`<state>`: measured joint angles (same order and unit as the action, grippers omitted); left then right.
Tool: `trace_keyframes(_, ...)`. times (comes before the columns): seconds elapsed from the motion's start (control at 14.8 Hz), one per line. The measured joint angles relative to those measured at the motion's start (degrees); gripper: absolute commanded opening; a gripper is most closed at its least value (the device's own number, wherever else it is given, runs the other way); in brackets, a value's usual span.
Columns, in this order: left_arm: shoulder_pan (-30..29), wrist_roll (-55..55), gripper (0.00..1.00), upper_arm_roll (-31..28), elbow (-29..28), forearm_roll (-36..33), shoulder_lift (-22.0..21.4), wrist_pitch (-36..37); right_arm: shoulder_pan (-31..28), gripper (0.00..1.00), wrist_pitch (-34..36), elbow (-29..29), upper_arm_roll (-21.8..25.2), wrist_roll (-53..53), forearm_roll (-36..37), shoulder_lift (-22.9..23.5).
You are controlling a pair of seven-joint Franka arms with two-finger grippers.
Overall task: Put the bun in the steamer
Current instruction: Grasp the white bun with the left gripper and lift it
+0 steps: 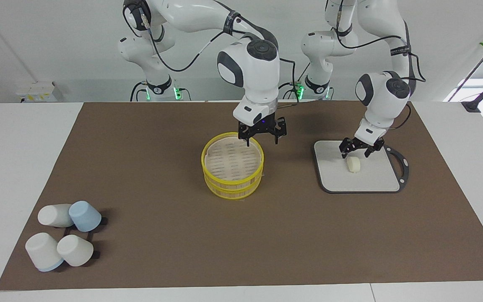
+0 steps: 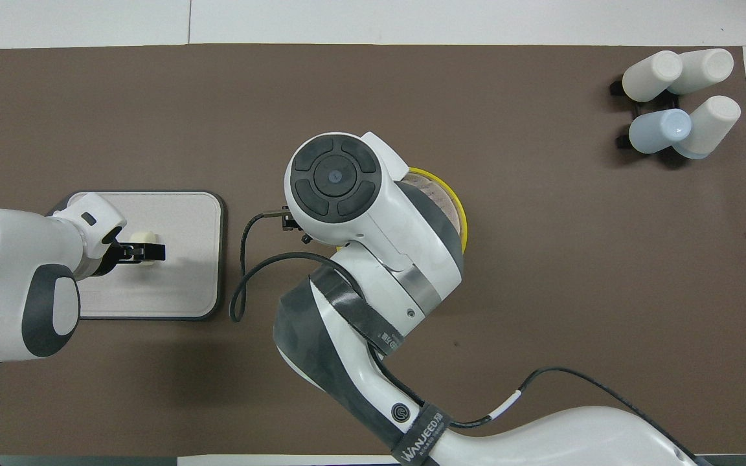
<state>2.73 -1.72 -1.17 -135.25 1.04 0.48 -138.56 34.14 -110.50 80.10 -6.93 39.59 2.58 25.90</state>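
The bun (image 1: pixel 353 164) is a small cream lump lying on the grey board (image 1: pixel 367 180). My left gripper (image 1: pixel 356 153) hangs open just above it, a finger at each side, not touching it. In the overhead view the left gripper (image 2: pixel 153 252) covers most of the bun (image 2: pixel 146 237). The steamer (image 1: pixel 233 183), yellow-rimmed, stands mid-table, covered by its woven lid. My right gripper (image 1: pixel 262 139) is open and empty above and just beside the steamer, on the board's side. In the overhead view the right arm hides most of the steamer (image 2: pixel 454 207).
The grey board (image 2: pixel 172 285) with its black handle lies toward the left arm's end. Several white and blue cups (image 1: pixel 65 239) lie on a black rack toward the right arm's end, far from the robots; they also show in the overhead view (image 2: pixel 680 97).
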Motion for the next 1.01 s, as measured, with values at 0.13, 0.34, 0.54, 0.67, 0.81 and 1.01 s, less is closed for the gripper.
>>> trace_keyframes(0.13,0.0,0.0,0.99,0.1,-0.1,0.0,1.2,-1.0,2.1,0.94,-2.6,3.8,0.0,0.0,3.1,0.0)
trace_keyframes(0.34,0.0,-0.1,0.78,0.1,-0.1,0.0,1.6,-2.5,3.9,0.65,-3.7,5.9,0.0,-0.5,4.5,-0.3)
trace_keyframes(0.54,0.0,-0.1,0.60,0.0,-0.2,0.0,1.8,-4.5,3.6,0.55,-7.6,8.3,0.3,-2.0,4.5,-0.7)
trace_keyframes(0.67,0.0,-0.1,0.40,0.0,-0.3,0.0,2.6,-6.0,3.1,0.55,-9.7,9.5,0.4,-2.4,4.5,-0.7)
trace_keyframes(0.81,0.0,-0.1,0.39,0.0,-0.3,0.0,3.1,-6.3,1.9,0.55,-10.5,9.8,0.5,-2.8,4.5,-0.7)
trace_keyframes(1.01,0.0,-0.1,0.39,0.0,0.1,0.0,3.1,-5.8,1.5,0.54,-11.2,10.7,0.4,-3.1,4.5,-0.7)
